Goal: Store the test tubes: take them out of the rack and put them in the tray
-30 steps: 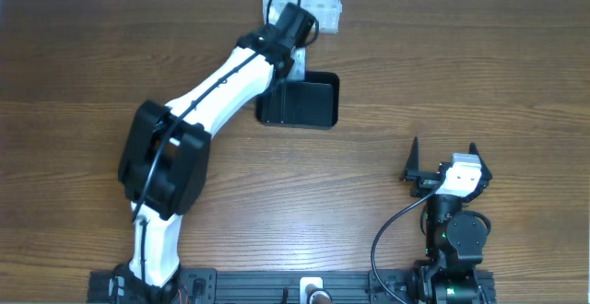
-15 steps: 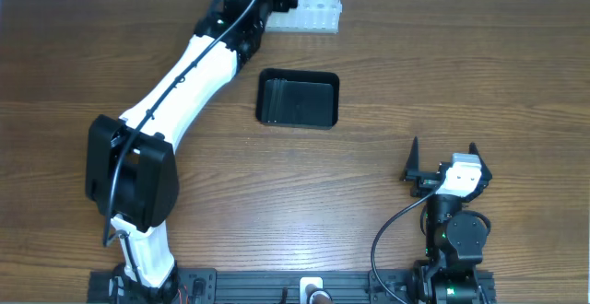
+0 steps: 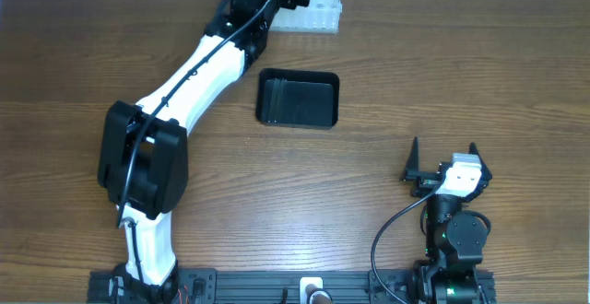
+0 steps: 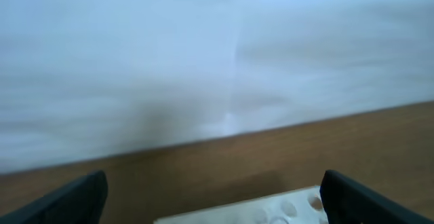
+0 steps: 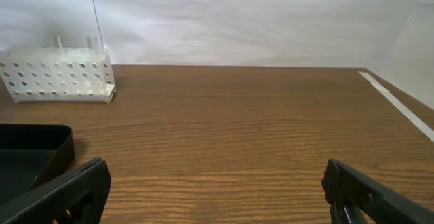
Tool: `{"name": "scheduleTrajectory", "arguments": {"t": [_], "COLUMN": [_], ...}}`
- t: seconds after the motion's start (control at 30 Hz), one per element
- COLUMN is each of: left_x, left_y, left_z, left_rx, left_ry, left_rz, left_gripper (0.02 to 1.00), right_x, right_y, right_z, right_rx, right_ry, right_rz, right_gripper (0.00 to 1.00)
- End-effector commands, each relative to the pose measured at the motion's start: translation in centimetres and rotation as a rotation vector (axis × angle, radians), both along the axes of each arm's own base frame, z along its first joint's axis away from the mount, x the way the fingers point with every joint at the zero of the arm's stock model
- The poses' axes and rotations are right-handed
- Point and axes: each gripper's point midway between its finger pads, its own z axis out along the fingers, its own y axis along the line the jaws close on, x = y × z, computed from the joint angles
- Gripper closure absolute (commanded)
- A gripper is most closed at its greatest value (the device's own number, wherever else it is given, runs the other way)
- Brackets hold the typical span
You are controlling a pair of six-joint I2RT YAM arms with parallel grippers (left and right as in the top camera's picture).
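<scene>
Hangs spread wide just above the test tube rack (image 3: 318,11), left gripper (image 4: 213,200) far nearer; test tubes (image 5: 92,43) upright. Right gripper (image 3: 443,152) well apart, likewise spread.

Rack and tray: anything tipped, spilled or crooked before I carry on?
Nothing stands out. The rack stands upright and square near the far edge of the table, and the two tubes visible in it are upright. The tray lies flat, right way up, apart from the rack. No tube or spill lies on the wood.
</scene>
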Motion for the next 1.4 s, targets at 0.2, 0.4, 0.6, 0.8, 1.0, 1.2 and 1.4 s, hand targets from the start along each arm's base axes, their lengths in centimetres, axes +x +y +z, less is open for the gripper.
{"name": "scheduleTrajectory", "arguments": {"t": [0.2,0.4,0.6,0.8,1.0,1.2,1.4], "left_x": [-1.5,-4.8,-10.0,-16.8,-23.7,-29.3,-32.3], "left_y": [6.8,10.2,14.0,17.9,20.7,21.7,21.7], "left_z": [6.4,12.7,15.5,15.5,13.3,8.9,5.0], "left_rx": [0.059,0.068,0.028,-0.006,-0.011,-0.012,-0.016], "left_ry": [-0.025,-0.117,-0.203,-0.324,-0.403,-0.458,-0.517], "left_rz": [0.096,0.123,0.127,0.129,0.155,0.176,0.169], "left_gripper": [0.018,0.018,0.018,0.018,0.020,0.020,0.018], "right_x": [0.0,0.0,0.0,0.0,0.0,0.0,0.0], "right_y": [-0.1,-0.1,-0.1,-0.1,-0.1,-0.1,-0.1], "right_z": [-0.3,-0.3,-0.3,-0.3,-0.3,-0.3,-0.3], "right_rx": [0.003,0.003,0.003,0.003,0.003,0.003,0.003], "right_ry": [0.002,0.002,0.002,0.002,0.002,0.002,0.002], "right_rz": [-0.002,-0.002,-0.002,-0.002,-0.002,-0.002,-0.002], "right_gripper": [0.009,0.007,0.007,0.009,0.009,0.009,0.007]}}
